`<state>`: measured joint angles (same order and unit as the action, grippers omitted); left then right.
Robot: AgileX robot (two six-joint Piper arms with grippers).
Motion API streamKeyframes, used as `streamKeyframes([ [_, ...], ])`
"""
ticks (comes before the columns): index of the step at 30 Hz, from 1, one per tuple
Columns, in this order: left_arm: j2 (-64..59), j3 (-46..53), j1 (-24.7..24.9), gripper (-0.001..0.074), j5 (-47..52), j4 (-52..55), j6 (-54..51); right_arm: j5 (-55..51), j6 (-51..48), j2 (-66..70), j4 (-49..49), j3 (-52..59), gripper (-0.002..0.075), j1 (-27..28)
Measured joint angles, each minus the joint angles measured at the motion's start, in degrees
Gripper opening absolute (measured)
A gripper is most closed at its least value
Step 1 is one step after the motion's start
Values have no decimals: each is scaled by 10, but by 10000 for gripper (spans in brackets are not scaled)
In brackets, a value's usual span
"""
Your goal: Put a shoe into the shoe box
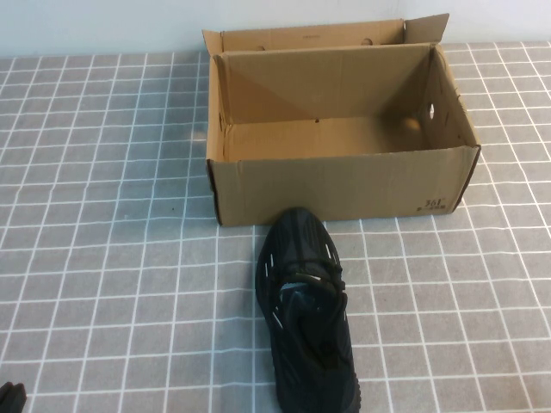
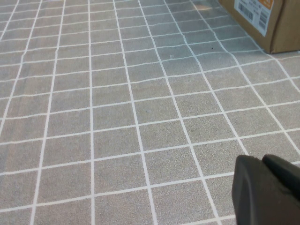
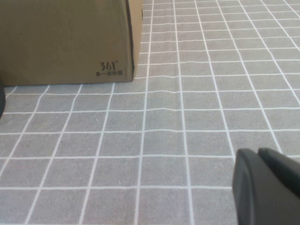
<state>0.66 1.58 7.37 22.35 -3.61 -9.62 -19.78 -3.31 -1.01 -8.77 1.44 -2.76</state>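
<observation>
The black mesh shoe [image 1: 306, 310] lies on the tablecloth with its toe against the front wall of the open brown shoe box [image 1: 344, 185], heel toward me. The box is empty inside. My left gripper [image 2: 261, 158] is shut and empty, low over the cloth at the near left corner [image 1: 10, 397], far from the shoe. My right gripper [image 3: 258, 151] is shut and empty, low over the cloth on the right, out of the high view. The box corner with dark print shows in the right wrist view [image 3: 65, 42], and a sliver of the shoe [image 3: 1, 101] at its edge.
A grey tablecloth with a white grid [image 1: 103, 258] covers the table. The box's lid flap [image 1: 310, 36] stands open at the back. The box end with a white label shows in the left wrist view [image 2: 262, 18].
</observation>
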Motion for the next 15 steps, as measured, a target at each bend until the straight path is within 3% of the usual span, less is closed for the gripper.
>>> streamKeyframes([
  [15, 0, 0, 0, -1, 0, 0, 0, 4, 0, 0, 0, 0, -18, 0],
])
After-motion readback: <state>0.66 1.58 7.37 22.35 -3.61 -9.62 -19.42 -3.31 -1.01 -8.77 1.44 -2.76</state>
